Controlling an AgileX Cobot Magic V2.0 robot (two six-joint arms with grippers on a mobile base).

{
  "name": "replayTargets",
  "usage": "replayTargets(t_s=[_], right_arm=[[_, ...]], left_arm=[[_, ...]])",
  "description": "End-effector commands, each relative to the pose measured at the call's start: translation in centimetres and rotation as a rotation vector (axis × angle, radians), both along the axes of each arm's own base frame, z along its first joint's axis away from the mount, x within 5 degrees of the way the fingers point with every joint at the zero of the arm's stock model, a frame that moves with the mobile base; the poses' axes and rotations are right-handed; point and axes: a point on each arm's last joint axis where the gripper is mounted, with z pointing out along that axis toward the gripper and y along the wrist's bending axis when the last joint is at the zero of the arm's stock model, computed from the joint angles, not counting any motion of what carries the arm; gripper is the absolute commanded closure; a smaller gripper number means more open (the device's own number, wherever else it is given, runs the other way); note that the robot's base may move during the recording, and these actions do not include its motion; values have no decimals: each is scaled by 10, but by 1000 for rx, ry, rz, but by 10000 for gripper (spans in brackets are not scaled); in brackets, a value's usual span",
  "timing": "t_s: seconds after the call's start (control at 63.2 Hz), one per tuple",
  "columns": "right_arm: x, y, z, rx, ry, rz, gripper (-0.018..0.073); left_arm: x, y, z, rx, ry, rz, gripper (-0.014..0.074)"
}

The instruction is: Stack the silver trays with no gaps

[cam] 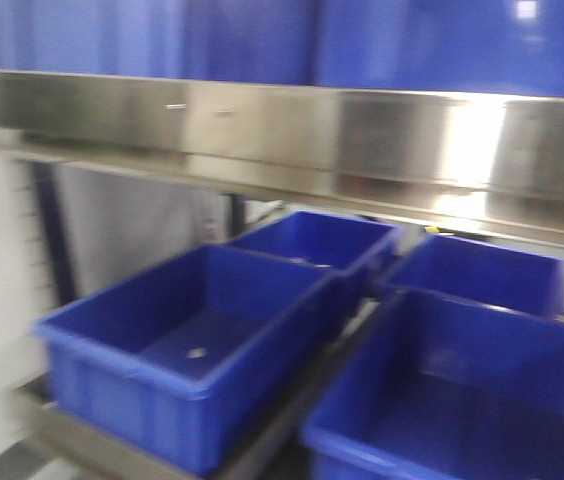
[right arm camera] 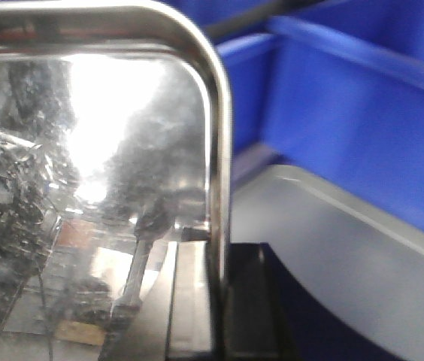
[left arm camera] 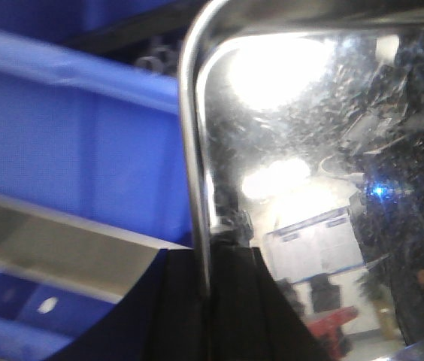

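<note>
The front view is blurred. It shows the steel shelf (cam: pixel 262 130) running across the picture, with four open blue bins (cam: pixel 192 340) below the shelf and more blue plastic above it.

In the left wrist view the left gripper (left arm camera: pixel 210 301) is closed on the thin rim of a silver tray (left arm camera: pixel 310 150). Its dark fingers (left arm camera: pixel 174 316) sit either side of the rim at the bottom of the picture. From the grip the rim runs straight away from the camera to a rounded corner, then turns toward the picture's right. The tray's shiny face is turned to the camera and mirrors bright lights. Only this corner shows, so its long axis cannot be told. A strip of the shelf lies outside the rim, toward the picture's left, with blue plastic above and below it.

The right wrist view is the mirror of this. The right gripper (right arm camera: pixel 223 308) clamps the tray rim, which runs away from the camera to a rounded corner and turns toward the picture's left. A grey surface (right arm camera: pixel 332 248) lies just outside the rim, and I cannot tell whether it is the shelf. Whether both grippers hold one tray or a stack cannot be told
</note>
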Motion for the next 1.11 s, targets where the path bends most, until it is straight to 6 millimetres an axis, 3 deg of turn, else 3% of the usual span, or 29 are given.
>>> replayTargets(t_s=[0.0,1.091], right_arm=[[-5,24,22,166,-196,183,637],[-5,24,22,167,-198,184,637]], left_arm=[[-2,-11,10,-82,-66,-54,614],[-2,-11,10,-82,-66,-54,614]])
